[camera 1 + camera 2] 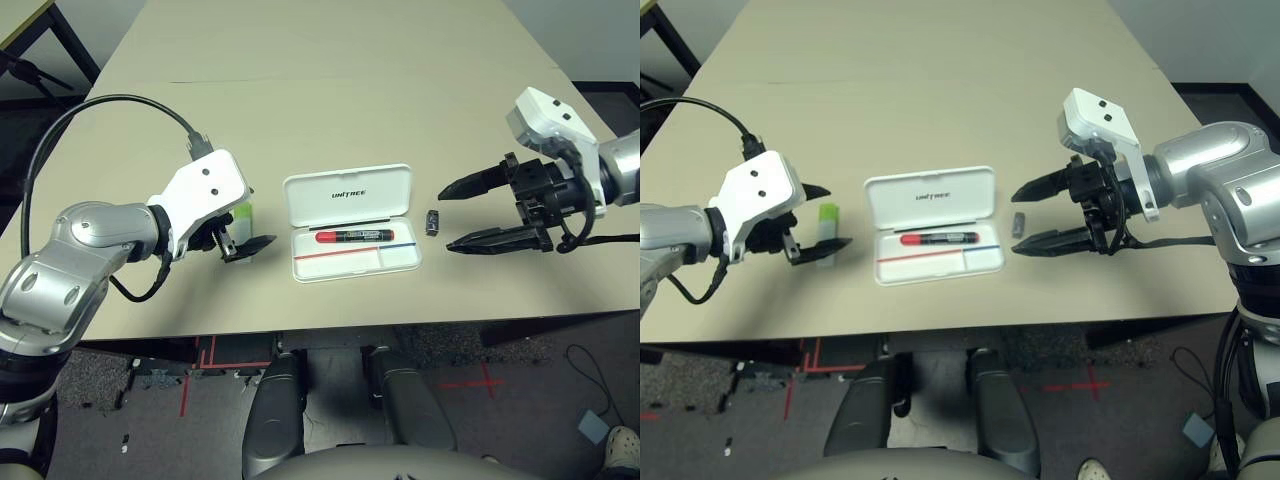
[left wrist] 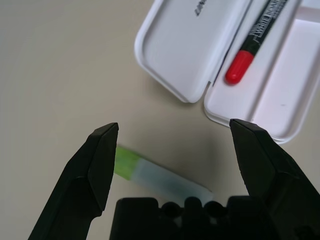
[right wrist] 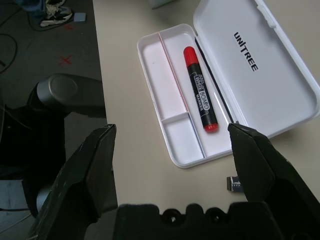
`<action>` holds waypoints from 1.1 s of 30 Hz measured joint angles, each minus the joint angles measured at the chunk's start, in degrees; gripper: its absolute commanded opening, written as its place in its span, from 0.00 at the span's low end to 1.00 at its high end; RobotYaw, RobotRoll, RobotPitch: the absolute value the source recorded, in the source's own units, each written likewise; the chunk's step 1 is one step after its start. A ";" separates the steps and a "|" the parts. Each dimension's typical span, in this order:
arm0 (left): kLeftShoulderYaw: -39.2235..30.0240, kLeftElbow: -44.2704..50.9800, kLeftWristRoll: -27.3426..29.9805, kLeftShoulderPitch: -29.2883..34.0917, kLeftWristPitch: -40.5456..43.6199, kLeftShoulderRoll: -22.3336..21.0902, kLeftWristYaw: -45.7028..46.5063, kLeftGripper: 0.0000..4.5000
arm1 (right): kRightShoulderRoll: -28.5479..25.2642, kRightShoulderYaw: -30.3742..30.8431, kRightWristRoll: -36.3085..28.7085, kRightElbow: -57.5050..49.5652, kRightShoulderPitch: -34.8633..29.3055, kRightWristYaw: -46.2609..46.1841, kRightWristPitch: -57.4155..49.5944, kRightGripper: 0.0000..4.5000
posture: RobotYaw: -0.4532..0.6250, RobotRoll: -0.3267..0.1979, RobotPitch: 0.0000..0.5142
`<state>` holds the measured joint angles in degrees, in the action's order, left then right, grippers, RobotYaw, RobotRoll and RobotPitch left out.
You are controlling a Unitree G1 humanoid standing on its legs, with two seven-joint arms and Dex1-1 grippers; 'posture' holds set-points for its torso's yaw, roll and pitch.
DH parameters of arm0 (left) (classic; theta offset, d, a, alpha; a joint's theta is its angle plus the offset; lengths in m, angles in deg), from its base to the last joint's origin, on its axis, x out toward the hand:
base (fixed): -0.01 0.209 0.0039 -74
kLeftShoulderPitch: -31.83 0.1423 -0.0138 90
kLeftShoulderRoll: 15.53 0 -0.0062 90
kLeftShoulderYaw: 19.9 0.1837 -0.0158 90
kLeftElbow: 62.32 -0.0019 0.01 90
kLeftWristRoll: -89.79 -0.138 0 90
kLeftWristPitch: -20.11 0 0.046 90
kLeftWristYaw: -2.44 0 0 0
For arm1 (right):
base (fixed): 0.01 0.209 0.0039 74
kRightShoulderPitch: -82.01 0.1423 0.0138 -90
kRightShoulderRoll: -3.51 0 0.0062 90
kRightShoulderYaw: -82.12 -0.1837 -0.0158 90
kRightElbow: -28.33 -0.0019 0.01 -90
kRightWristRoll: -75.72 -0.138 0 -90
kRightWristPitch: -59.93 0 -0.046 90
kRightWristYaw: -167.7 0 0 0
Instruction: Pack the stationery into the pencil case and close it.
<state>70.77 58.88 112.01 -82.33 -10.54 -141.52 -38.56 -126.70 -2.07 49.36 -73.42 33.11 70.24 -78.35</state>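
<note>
- So, head views: red marker (image 1: 354,236) lies in the open pencil case (image 1: 347,193). Whitish bar (image 1: 827,212) and tiny grey piece (image 1: 432,222) wait on the table (image 1: 320,90).
- L wrist view: left gripper (image 2: 177,150) spread wide, empty, over the bar.
- R wrist view: right gripper (image 3: 172,150) spread wide, empty, near the grey piece.
- 1 of 3 packed; lid not shut.

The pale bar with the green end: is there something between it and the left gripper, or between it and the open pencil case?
Nothing visible blocks it. The left gripper is open, directly over the pale bar, with nothing between its fingers and the bar. Between the bar and the pencil case lies only bare tabletop, and the case stands open.
</note>
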 measured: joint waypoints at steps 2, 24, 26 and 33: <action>-0.36 -0.06 0.08 -2.19 6.07 2.78 3.70 1.00 | 0.02 0.09 -0.10 -0.10 -0.10 -0.55 0.00 0.99 | 0.46 0.62 0.35; -11.97 -2.45 -6.55 -4.55 32.17 27.30 34.79 1.00 | 0.78 2.30 -0.38 -0.99 -2.02 -4.85 2.43 0.99 | 0.41 0.62 0.36; -11.97 -2.74 -6.53 -3.74 32.25 28.29 35.68 1.00 | 0.78 2.30 -0.38 -1.34 -2.33 -5.34 2.50 0.99 | 0.41 0.62 0.37; -11.73 -2.72 -5.76 -3.65 32.25 29.48 37.15 1.00 | 0.77 2.28 -0.41 -1.71 -3.62 -6.53 2.52 0.99 | 0.40 0.62 0.38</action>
<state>59.04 56.17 106.24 -85.97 21.71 -112.04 -1.40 -125.92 0.21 48.95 -75.13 29.49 63.72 -75.84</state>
